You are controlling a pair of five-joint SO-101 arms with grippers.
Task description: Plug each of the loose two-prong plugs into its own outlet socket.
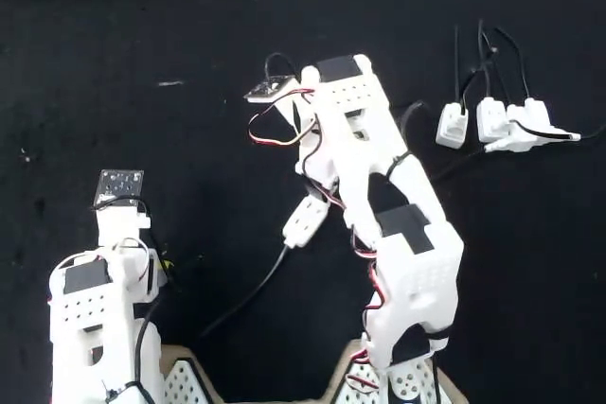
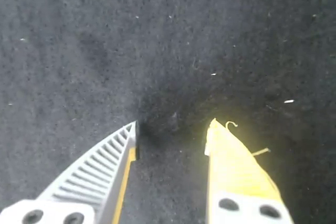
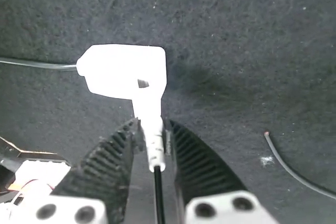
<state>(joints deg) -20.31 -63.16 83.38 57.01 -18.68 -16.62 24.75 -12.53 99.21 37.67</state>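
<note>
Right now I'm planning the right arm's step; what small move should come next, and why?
Probably push the white plug in slightly: the right gripper's fingers are shut on its neck, and its front end is already at an outlet socket.

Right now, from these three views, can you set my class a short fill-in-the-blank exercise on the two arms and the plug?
1. The plug in the right tool is coloured ____.
2. The left tool is ____, not shut.
3. The plug's cable is coloured ____.
Missing words: white; open; black.
</note>
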